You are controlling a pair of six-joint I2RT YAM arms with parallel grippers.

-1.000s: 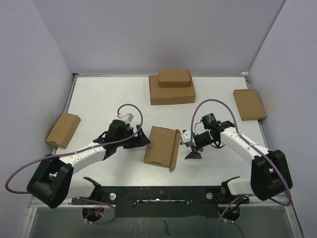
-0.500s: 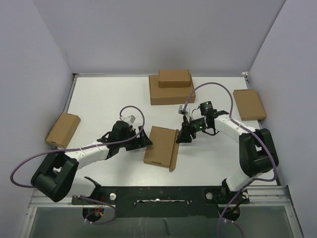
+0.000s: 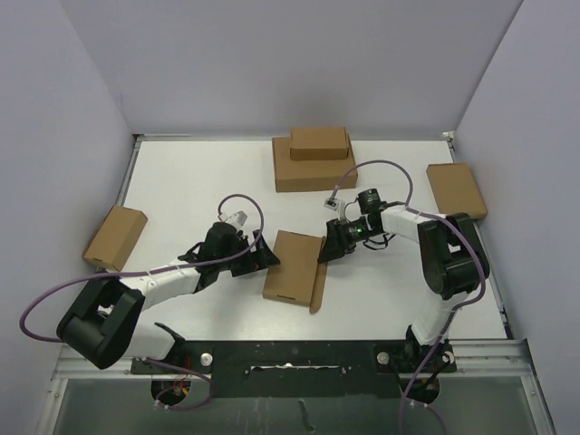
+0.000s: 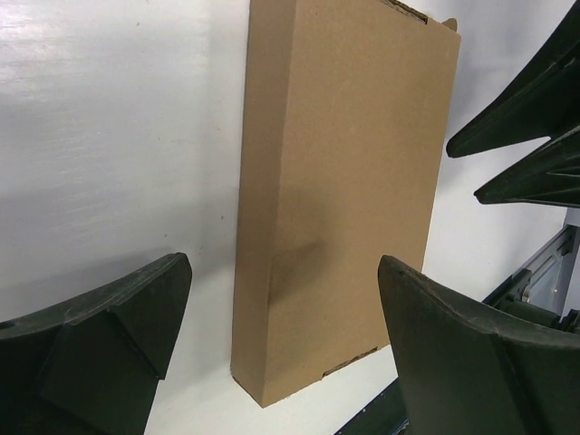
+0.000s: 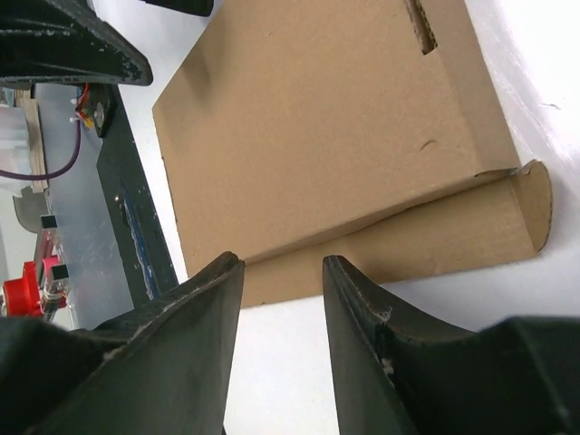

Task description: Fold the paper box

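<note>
The paper box (image 3: pixel 292 265) lies flat at the table's middle, closed, with one long flap (image 3: pixel 319 286) sticking out along its right side. My left gripper (image 3: pixel 264 256) sits at the box's left edge, open, its wide-set fingers on either side of the box's near corner (image 4: pixel 349 181) without touching it. My right gripper (image 3: pixel 324 253) is low at the flap's far end, open, its jaws partly narrowed. Nothing lies between the right fingers (image 5: pixel 362 308). Just past them the curled flap (image 5: pixel 435 236) and the box top (image 5: pixel 317 136) show.
A wide brown box (image 3: pixel 314 169) with a smaller one (image 3: pixel 319 142) on top stands at the back. Another plain box (image 3: pixel 456 190) lies at the right edge, and one more (image 3: pixel 115 237) hangs off the left edge. A black rail (image 3: pixel 290 353) runs along the front.
The right arm swung in toward the box and its jaws narrowed; the gripper now sits at the flap's far end. The left gripper barely shifted.
</note>
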